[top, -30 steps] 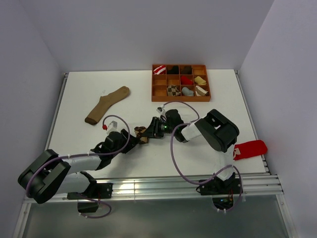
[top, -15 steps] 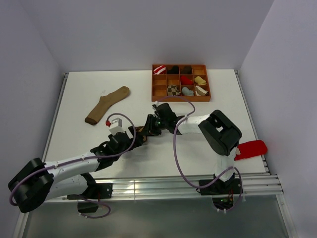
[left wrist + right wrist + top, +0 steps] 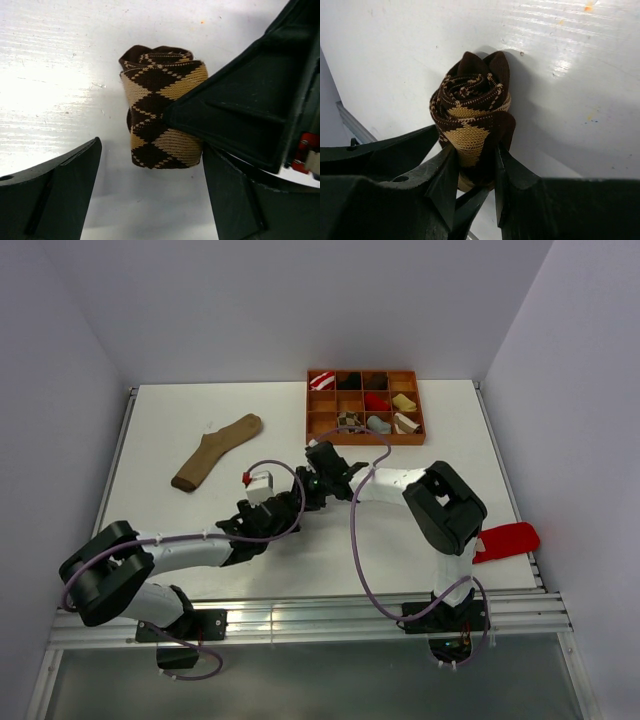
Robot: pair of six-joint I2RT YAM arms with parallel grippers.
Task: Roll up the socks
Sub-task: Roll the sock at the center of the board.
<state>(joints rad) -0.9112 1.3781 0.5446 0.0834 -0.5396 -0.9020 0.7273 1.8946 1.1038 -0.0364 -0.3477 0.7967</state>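
A dark brown and tan argyle sock [image 3: 470, 110] is rolled into a tight bundle, standing just off the white table. My right gripper [image 3: 474, 165] is shut on its lower end, a finger pressing in on each side. In the left wrist view the same roll [image 3: 160, 120] lies ahead of my left gripper [image 3: 150, 148], whose jaws stand wide open on either side of it without touching. A right finger [image 3: 235, 110] covers the roll's right side. From above, both grippers [image 3: 298, 498] meet mid-table and hide the sock.
A wooden divider tray [image 3: 365, 372] at the back holds several rolled socks. A long plain tan sock [image 3: 215, 452] lies flat at the back left. A red sock [image 3: 505, 540] lies by the right edge. Purple cables loop over both arms.
My left gripper has opened wide and moved forward and right towards the roll. The right gripper has barely moved, keeping its grip.
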